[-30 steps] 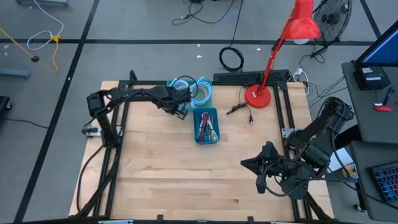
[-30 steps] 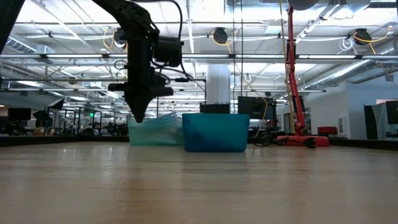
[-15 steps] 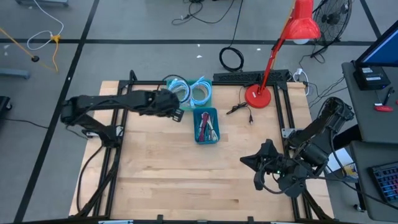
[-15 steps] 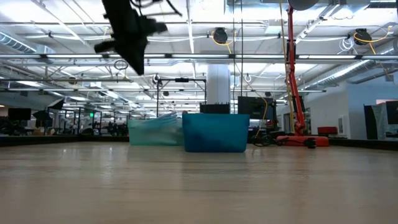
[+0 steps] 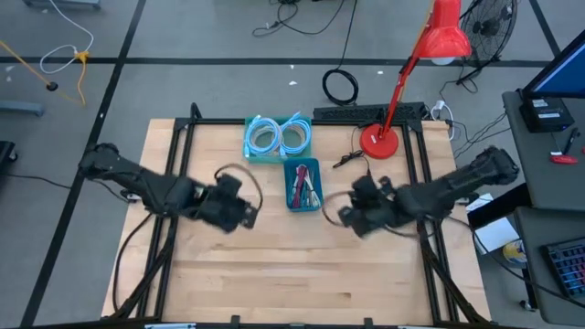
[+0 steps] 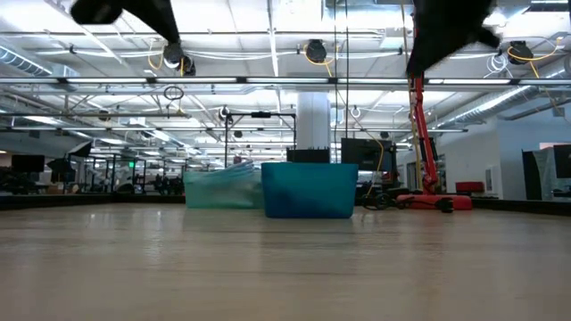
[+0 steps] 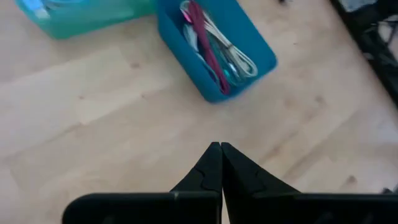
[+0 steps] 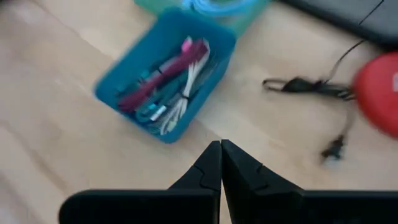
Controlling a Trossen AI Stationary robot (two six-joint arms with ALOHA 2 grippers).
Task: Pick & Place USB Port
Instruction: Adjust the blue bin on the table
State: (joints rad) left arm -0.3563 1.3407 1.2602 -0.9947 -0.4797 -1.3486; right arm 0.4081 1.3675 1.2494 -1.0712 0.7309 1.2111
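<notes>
Both claws are held above the table, one on each side of the blue bin, with fingers pressed together and nothing pinched.

The left gripper [image 5: 245, 212] is seen over bare wood left of the blue bin [image 5: 303, 185]; the right gripper [image 5: 350, 214] is seen just right of it, near the red lamp base [image 5: 377, 141]. Wide open tabletop [image 5: 274, 274] is left toward the near edge. The cables [image 7: 214, 53], among which a USB piece cannot be told apart, are lying inside the bin, ahead of both claws and touched by neither. A teal tray [image 5: 278, 138] of coiled cable is set just behind the bin at the far edge.
</notes>
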